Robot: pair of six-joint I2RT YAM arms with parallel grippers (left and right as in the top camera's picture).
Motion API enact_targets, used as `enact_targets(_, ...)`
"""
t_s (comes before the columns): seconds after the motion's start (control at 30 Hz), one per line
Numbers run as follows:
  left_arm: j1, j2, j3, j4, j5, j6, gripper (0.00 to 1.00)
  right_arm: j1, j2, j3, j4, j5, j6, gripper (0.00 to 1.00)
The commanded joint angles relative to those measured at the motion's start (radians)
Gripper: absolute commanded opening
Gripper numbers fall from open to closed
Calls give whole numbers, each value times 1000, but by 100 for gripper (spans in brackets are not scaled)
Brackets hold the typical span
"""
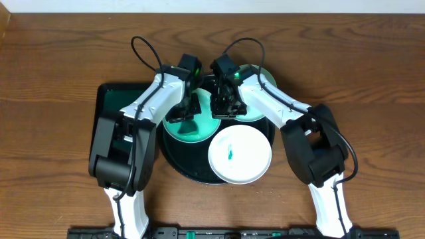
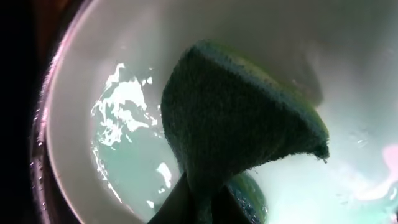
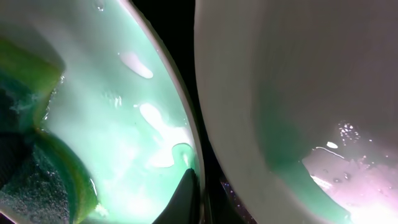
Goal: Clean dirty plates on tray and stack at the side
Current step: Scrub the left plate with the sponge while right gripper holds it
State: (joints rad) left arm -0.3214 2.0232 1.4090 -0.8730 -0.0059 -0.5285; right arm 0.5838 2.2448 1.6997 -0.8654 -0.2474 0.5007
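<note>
Sponge (image 2: 242, 143) is clamped in the closed left fingers (image 2: 174, 208) and pressed into the left plate (image 1: 194, 133) on the tray (image 1: 174, 159), directly beneath them; right fingers (image 3: 185, 196) sit at that plate's right rim, grip undeterminable; smeared plate (image 1: 240, 154) lies near-right.

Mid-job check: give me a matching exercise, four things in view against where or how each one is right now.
Things:
1. sponge
2. front plate
3. rectangular tray
4. left plate

Places and states:
A. teal smear at centre
B. left of the round tray
C. under the sponge
D. held in the left fingers

Pairs: 1-D, 2-A, 3-B, 4-C
</note>
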Motion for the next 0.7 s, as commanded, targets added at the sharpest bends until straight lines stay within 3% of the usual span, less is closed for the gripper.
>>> enact_targets(0.0,10,39,-19,-31,-74,-24,7,0,30,-14,-11,29,-8,1)
enact_targets(0.2,-28,39,-19,1,408,245,8,0,30,-14,-12,29,-8,1)
enact_targets(0.3,-34,39,-19,36,503,291,7,-1,30,-14,-12,29,-8,1)
enact_targets(0.43,-24,39,-19,101,429,218,7,-1,30,-14,-13,29,-8,1)
enact_targets(0.57,3,39,-16,129,194,51,7,0,30,-14,-13,29,-8,1)
enact_targets(0.67,38,39,11,53,5,-39,7,0,30,-14,-13,29,-8,1)
